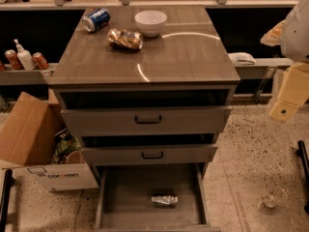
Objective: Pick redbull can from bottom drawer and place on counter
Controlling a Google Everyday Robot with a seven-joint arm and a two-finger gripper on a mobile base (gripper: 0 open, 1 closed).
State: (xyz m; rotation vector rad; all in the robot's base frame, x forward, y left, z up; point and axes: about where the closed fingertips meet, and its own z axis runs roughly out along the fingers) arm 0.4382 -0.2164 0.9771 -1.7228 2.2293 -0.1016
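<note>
Can point(164, 200) lay sideways in open bottom drawer point(140, 185); gripper point(288, 98) hung far right, well apart; jaws open.

The arm point(300, 30) enters at the upper right edge. The gripper point(286, 105) hangs below it at mid-right, angled downward.
</note>
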